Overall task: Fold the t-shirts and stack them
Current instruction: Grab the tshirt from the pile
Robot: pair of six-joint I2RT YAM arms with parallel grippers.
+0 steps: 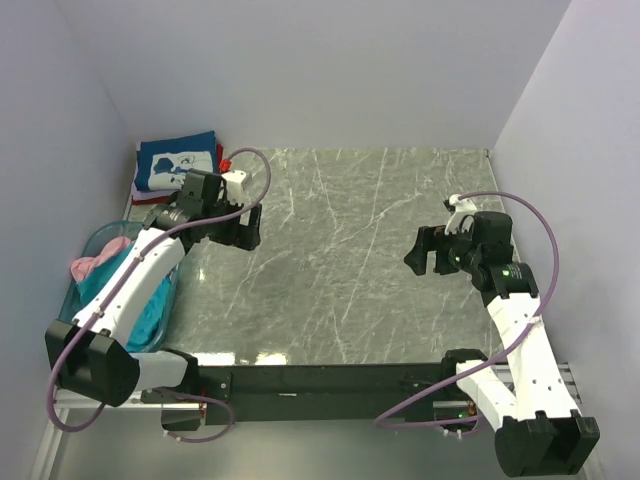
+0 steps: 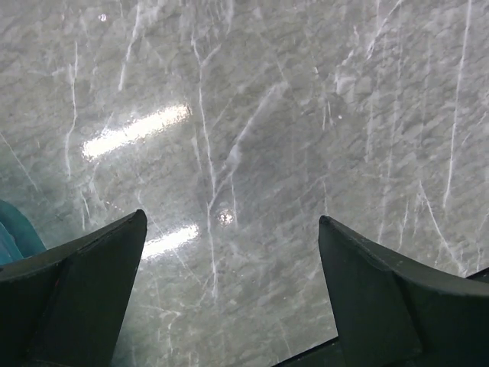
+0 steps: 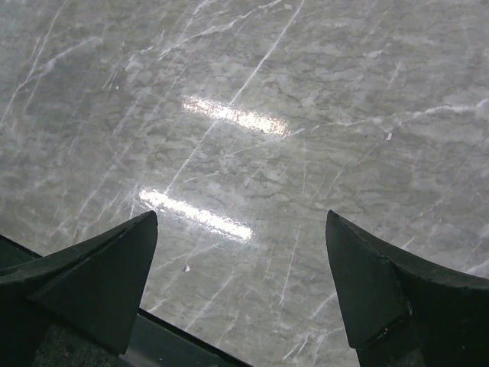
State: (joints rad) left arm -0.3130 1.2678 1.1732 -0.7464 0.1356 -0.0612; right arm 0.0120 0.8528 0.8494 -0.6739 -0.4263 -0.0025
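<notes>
A folded navy t-shirt with white print (image 1: 176,164) lies at the table's back left corner, with a red t-shirt (image 1: 223,160) showing under its right edge. A teal t-shirt (image 1: 152,297) and a pink t-shirt (image 1: 86,267) lie crumpled in the light-blue basket (image 1: 96,238) at the left. My left gripper (image 1: 245,229) hangs open over bare marble just right of the basket; in the left wrist view its jaws (image 2: 231,218) hold nothing, and a strip of teal (image 2: 11,238) shows at the left edge. My right gripper (image 1: 419,251) is open over the table's right part, its jaws (image 3: 241,215) empty.
The grey marble tabletop (image 1: 350,240) spreads between the two arms. White walls close in the back and both sides. The dark front edge of the table (image 3: 176,344) shows under the right gripper in the right wrist view.
</notes>
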